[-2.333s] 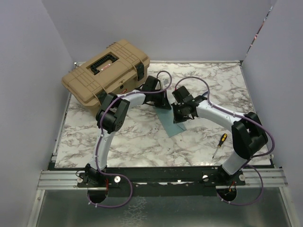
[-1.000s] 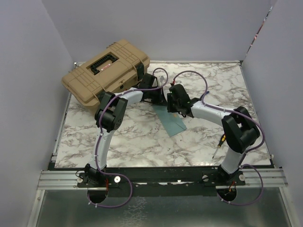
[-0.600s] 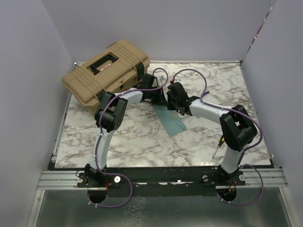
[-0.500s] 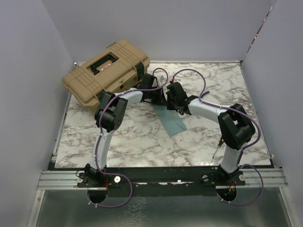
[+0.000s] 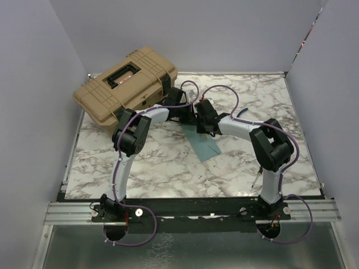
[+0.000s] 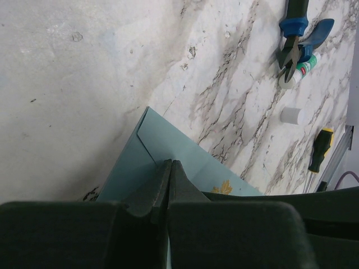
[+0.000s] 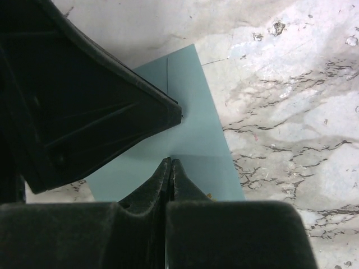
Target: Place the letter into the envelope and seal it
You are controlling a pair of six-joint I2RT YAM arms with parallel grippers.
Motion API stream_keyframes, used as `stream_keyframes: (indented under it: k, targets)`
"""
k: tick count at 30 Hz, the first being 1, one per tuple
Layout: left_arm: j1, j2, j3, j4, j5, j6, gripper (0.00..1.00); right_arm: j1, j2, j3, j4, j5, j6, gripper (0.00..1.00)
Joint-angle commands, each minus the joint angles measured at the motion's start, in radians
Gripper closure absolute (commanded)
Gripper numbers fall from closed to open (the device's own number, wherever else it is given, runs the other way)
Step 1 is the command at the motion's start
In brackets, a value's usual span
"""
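Pressing on the far end of the envelope (image 5: 205,147), the left gripper (image 6: 167,163) and right gripper (image 7: 169,162) are meeting side by side, fingers fully closed and holding nothing; the long axis is running from them toward near-right.

Left wrist view: the lower part of the flat teal paper envelope (image 6: 168,147) disappears behind the left tool (image 6: 169,163), whose black fingers fill the bottom of the frame. A small gold leaf-like mark (image 6: 223,188) on the envelope is partly covered by dark housing. At upper right, blue-handled pliers (image 6: 296,33) are cut off by the top edge. The shaft of a yellow-and-black screwdriver (image 6: 320,148) is hidden at the right.

Right wrist view: the left tool's dark body covers the envelope's left side at upper left, and the right tool (image 7: 170,163) hides its near edge.

Top view: both tools crowd over the envelope's far end at centre, so their fingertips cannot be made out. The right arm's elbow (image 5: 272,147) covers the screwdriver's handle at lower right.
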Motion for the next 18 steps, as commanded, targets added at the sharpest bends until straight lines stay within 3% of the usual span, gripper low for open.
stream_keyframes:
  k: [1,6,18]
  targets:
    - [0.004,0.062,-0.046,-0.066,-0.091,0.034,1.0,-0.009,0.048,0.034,-0.04,-0.019,0.002,1.0]
    - [0.006,0.062,-0.046,-0.066,-0.095,0.032,1.0,-0.008,0.073,0.044,-0.106,-0.044,0.0,1.0]
    - [0.008,0.078,-0.031,-0.066,-0.105,0.031,1.0,-0.009,-0.036,-0.126,-0.134,-0.145,-0.054,1.0]
